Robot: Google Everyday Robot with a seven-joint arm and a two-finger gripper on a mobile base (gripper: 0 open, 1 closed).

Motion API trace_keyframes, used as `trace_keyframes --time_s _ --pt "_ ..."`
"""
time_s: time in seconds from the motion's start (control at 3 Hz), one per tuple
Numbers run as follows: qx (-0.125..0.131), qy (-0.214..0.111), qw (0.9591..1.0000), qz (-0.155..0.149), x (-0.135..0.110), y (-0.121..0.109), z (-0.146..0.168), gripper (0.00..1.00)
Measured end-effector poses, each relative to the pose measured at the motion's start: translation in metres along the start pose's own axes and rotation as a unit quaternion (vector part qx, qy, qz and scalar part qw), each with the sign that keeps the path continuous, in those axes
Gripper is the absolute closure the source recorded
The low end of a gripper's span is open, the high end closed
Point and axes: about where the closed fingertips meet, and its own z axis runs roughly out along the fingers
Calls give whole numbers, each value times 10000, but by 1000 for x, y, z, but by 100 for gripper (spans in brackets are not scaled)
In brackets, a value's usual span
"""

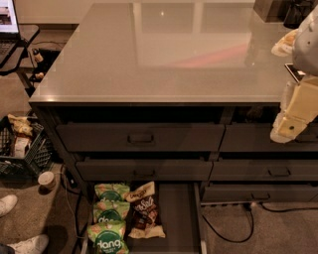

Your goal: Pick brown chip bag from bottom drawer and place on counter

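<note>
The brown chip bag (144, 211) lies in the open bottom drawer (177, 213), to the right of a column of green "dang" bags (110, 219). It has a dark brown middle with white lettering and cream ends. The glossy grey counter (164, 49) tops the dark drawer cabinet. My gripper (290, 119) hangs at the right edge of the view, in front of the counter's front right edge and the upper right drawer. It is far above and to the right of the bag and holds nothing that I can see.
The handled dark drawers (140, 138) above are closed. Dark objects (278, 9) sit on the counter's far right. A black crate (22, 146), a cup (47, 179), shoes (20, 244) and cables (233, 233) are on the carpet.
</note>
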Motion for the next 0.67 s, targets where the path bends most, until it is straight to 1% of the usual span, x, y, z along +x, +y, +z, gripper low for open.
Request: trace_keyframes --time_s 0.33,0.67 --pt "0 0 10000 0 0 0 0 0" --pt "-109 -15 9999 -49 -2 14 12 0"
